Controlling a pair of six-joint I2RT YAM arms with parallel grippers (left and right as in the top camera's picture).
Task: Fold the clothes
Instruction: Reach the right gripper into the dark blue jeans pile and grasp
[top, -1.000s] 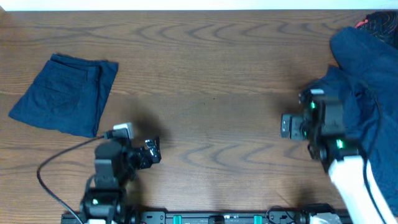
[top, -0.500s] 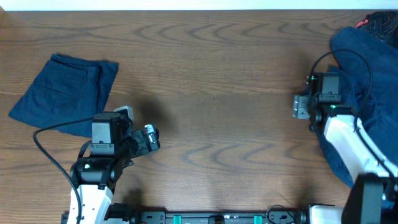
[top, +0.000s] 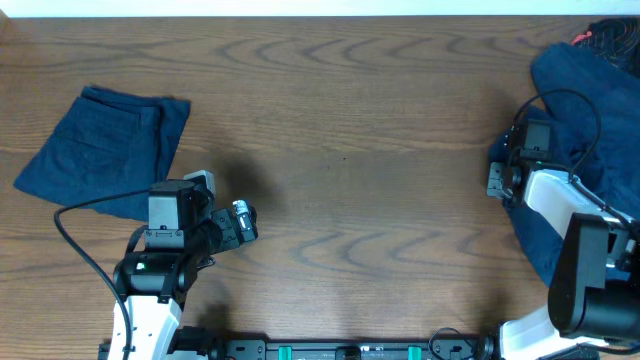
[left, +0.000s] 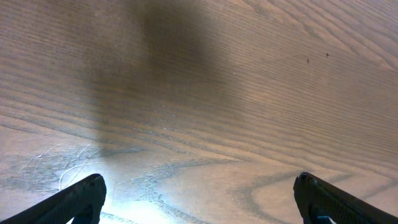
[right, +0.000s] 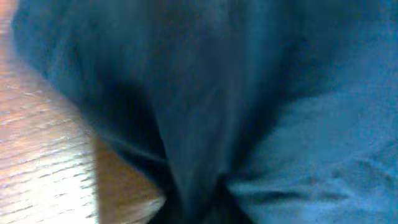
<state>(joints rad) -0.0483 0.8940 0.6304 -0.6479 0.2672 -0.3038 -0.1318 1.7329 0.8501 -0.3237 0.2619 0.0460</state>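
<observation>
Fetching the next garment: right claw (top: 497, 181) is resting against the crumpled navy clothes (top: 590, 100) at the table's (top: 350, 110) right edge.
Blurred cloth is hiding its grip, so I cannot tell; left claw (left: 199, 202) is hovering open. Next, probably: pinching one garment, dragging it centre.

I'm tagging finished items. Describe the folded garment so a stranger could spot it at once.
Look at the wooden table from overhead and go to its left end. The folded shorts lie there alone, flat and squared-off, unlike the rumpled navy pile at the right edge.
</observation>
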